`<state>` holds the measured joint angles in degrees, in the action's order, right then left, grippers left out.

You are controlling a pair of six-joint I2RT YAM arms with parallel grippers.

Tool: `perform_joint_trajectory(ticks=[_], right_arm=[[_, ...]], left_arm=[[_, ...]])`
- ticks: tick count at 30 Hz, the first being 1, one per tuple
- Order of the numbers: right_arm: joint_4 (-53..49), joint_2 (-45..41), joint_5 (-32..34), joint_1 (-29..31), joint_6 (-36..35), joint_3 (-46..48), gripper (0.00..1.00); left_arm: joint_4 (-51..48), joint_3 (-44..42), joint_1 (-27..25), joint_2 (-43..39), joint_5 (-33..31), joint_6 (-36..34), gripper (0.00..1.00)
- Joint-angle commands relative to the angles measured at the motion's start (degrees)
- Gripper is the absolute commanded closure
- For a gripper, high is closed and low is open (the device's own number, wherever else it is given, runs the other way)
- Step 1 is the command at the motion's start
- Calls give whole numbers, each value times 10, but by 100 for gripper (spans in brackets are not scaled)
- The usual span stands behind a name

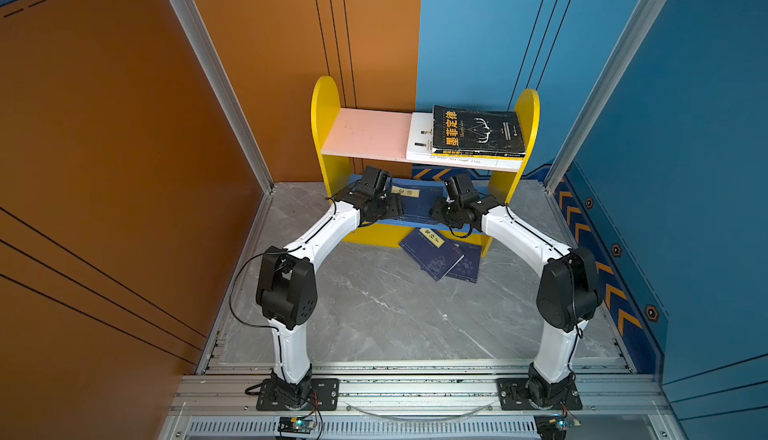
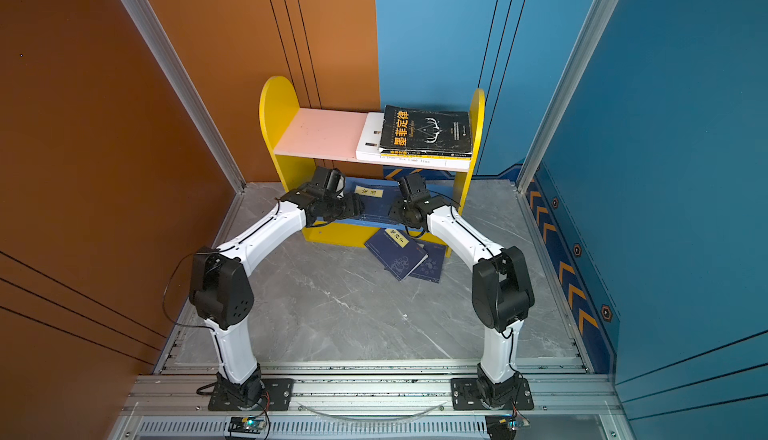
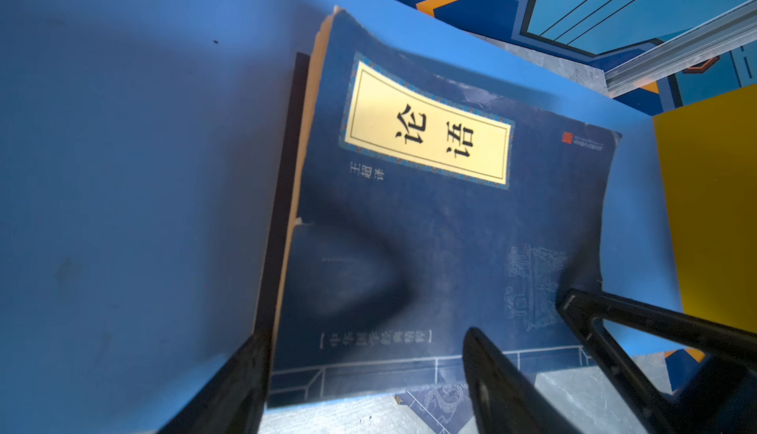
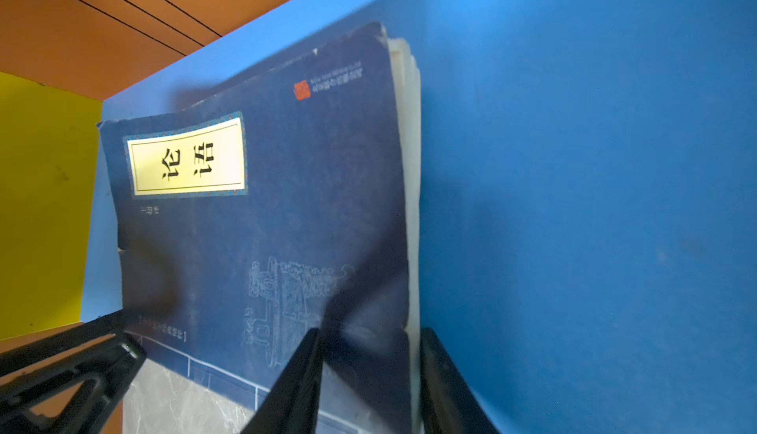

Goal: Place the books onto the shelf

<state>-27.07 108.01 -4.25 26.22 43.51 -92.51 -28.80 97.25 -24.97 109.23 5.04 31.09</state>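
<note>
The shelf [image 1: 326,105] stands at the back. On its pink upper board [image 1: 365,132] a black book [image 1: 476,130] lies on a white book [image 1: 419,135]. A navy book [image 1: 415,203] [image 3: 409,247] [image 4: 266,227] with a yellow label lies flat on the blue lower board [image 3: 123,165], its front edge overhanging. My left gripper [image 3: 364,331] is open, straddling that book's spine-side corner. My right gripper [image 4: 370,331] is open more narrowly, straddling the page-edge corner. Two more navy books [image 1: 432,253] [image 1: 467,265] lie overlapped on the floor in front of the shelf.
The grey marble floor [image 1: 374,313] is enclosed by an orange wall [image 1: 124,126] on the left and a blue wall [image 1: 685,168] on the right, with aluminium posts at the corners. The arms' base rail [image 1: 415,392] runs along the front.
</note>
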Motion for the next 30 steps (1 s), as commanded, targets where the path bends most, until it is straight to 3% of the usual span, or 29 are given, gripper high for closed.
perform_joint_trajectory(ticks=[1, 11, 30], right_arm=[[-1, -4, -23, 5, 11, 17, 60], [-27, -16, 18, 11, -1, 15, 56], [-59, 8, 43, 36, -31, -21, 54]], left_arm=[[18, -25, -7, -13, 43, 5, 25], [17, -36, 23, -37, 35, -7, 22], [18, -53, -2, -26, 50, 0, 26]])
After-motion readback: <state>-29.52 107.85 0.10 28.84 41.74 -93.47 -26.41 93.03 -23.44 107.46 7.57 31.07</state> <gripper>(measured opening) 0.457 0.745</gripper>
